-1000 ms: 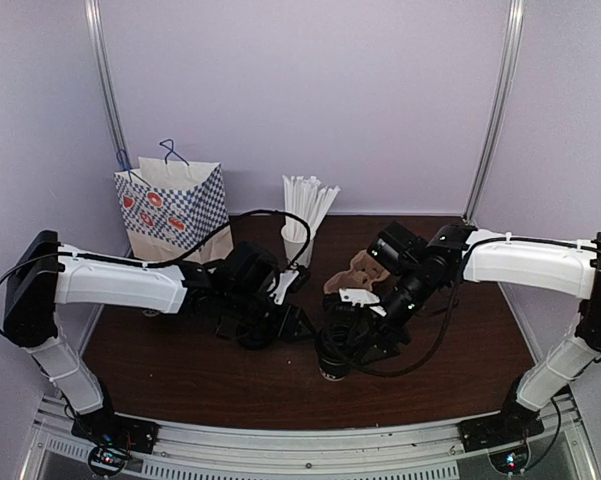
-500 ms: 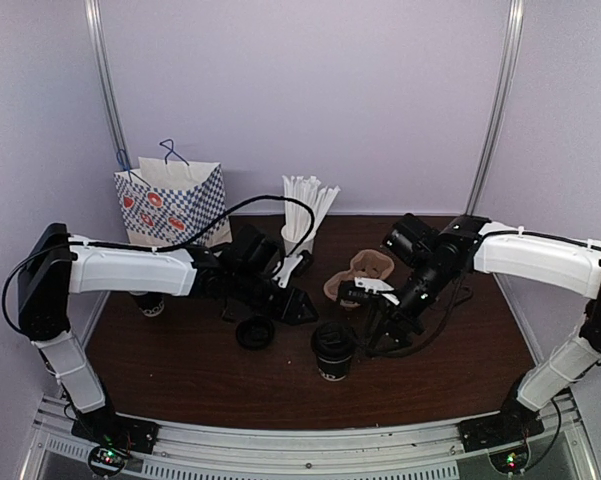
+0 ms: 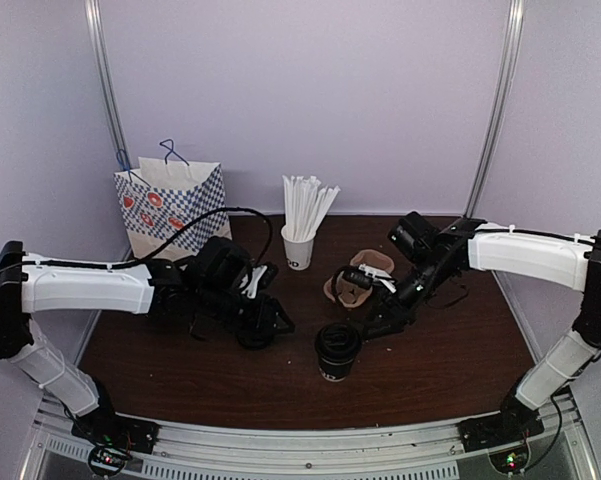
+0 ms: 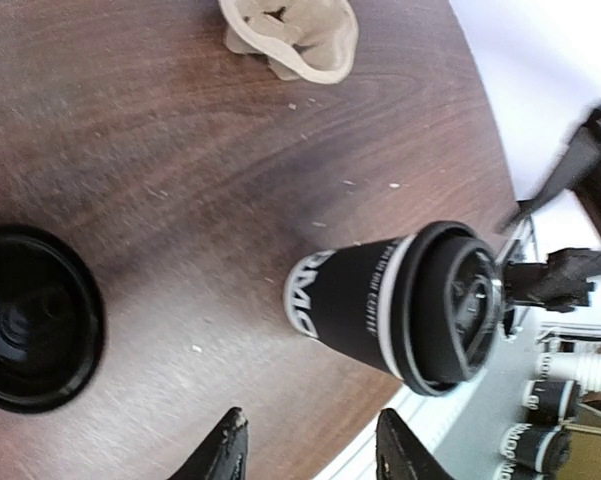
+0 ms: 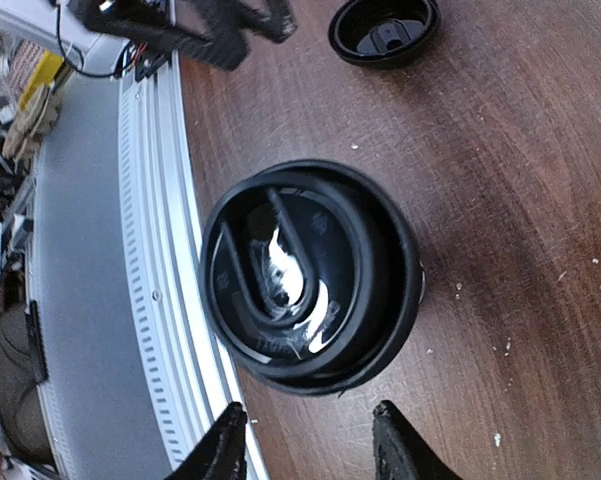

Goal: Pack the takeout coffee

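The takeout coffee (image 3: 337, 350), a black lidded cup with white lettering, stands upright and free near the table's front middle. In the left wrist view the coffee cup (image 4: 400, 310) lies ahead and to the right of my left gripper (image 4: 315, 452), which is open and empty. My left gripper (image 3: 272, 322) hovers by a loose black lid (image 3: 255, 336) to the cup's left. The right wrist view looks down on the cup's lid (image 5: 305, 275), just ahead of my right gripper (image 5: 308, 445), open and holding nothing. My right gripper (image 3: 372, 325) sits just right of the cup.
A brown cardboard cup carrier (image 3: 358, 275) lies behind the cup. A white cup of straws (image 3: 300, 240) stands at the back middle and a checked paper bag (image 3: 170, 208) at the back left. The loose lid (image 4: 30, 330) lies flat on the table. The table's front rail (image 5: 150, 250) runs close beside the cup.
My right gripper has drawn back from the cup towards the right, leaving it standing free. My left arm has shifted a little to the left, beside the loose lid.
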`<state>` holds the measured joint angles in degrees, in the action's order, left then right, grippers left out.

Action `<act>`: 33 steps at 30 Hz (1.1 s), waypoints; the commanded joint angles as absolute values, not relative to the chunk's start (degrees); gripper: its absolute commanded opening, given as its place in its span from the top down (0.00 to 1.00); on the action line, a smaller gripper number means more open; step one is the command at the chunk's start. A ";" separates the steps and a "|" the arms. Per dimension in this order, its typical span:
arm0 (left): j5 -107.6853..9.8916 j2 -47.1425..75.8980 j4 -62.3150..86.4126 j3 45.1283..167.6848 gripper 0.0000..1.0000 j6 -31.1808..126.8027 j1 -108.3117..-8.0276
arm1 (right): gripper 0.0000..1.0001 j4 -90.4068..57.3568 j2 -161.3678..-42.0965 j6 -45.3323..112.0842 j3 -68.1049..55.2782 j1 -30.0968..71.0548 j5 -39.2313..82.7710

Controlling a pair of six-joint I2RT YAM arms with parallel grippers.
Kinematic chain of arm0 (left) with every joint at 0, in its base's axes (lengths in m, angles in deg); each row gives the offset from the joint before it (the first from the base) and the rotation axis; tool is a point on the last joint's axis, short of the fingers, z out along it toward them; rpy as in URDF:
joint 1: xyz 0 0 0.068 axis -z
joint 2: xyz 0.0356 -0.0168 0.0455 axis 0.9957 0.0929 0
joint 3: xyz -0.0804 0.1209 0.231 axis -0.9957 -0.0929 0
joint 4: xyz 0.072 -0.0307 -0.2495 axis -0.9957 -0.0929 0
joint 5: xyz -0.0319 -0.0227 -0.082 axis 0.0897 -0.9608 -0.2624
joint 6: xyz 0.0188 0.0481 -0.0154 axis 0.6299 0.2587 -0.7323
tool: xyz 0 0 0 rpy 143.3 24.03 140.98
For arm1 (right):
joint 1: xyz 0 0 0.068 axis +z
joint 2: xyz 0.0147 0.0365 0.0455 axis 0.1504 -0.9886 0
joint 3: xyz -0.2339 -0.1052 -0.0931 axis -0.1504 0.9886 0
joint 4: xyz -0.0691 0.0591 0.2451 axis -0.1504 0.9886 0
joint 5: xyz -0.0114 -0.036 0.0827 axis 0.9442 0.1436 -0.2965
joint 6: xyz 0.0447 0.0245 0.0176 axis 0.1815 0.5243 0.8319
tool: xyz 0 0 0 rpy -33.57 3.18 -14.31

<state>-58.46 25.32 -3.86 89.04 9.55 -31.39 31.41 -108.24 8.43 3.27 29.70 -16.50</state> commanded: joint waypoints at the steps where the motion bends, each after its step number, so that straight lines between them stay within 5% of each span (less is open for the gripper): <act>1: -61.13 23.97 1.51 87.15 0.54 3.11 -29.45 | 0.60 27.44 -111.79 13.71 3.10 27.65 -21.91; 9: -65.40 28.43 9.52 87.05 0.55 -1.16 -27.72 | 0.68 26.03 -114.24 16.19 4.37 25.56 -25.41; 33: -69.85 37.46 10.21 90.05 0.67 -2.66 -27.28 | 0.71 25.40 -119.26 18.04 5.63 25.01 -27.56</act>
